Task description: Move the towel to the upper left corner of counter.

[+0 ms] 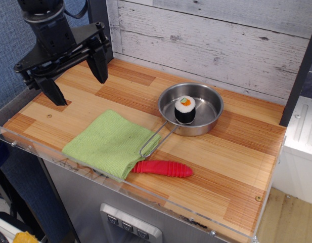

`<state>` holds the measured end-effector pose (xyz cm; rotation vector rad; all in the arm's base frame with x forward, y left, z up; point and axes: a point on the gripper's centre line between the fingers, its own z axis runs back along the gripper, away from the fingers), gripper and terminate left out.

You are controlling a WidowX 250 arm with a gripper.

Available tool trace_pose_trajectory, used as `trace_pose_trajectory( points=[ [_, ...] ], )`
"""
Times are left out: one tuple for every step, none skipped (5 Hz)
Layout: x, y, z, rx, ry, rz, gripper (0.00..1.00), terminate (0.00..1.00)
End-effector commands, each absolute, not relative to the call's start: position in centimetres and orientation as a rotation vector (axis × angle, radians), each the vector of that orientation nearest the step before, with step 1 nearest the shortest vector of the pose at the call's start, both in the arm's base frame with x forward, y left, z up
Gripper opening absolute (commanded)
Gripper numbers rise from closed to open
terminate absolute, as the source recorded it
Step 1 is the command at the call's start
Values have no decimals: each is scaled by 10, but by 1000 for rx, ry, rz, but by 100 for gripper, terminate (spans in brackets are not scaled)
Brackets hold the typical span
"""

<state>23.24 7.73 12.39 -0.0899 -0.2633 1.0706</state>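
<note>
The lime-green towel [111, 143] lies folded flat near the front edge of the wooden counter [231, 167], left of centre. My gripper [77, 83] hangs open above the counter's back left area, its two black fingers spread wide with nothing between them. It is behind and to the left of the towel, apart from it.
A steel pan [209, 104] holding a sushi roll [185, 109] stands right of the towel, its wire handle [156, 139] reaching over the towel's right edge. A red ridged object [163, 168] lies at the towel's front right corner. A clear acrylic rim [145, 195] borders the front.
</note>
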Motion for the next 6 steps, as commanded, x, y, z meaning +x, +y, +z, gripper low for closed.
trace_pose_trajectory(
  points=[
    [232,77,124,-90,-263,1071,100,0],
    [226,80,120,-82,-238,1091,100,0],
    [222,81,119,-90,-230,1101,100,0],
    [218,81,108,-100,-225,1106,100,0],
    [218,82,97,-93,-234,1124,100,0],
    [224,82,90,-114,-214,1163,100,0]
  ],
)
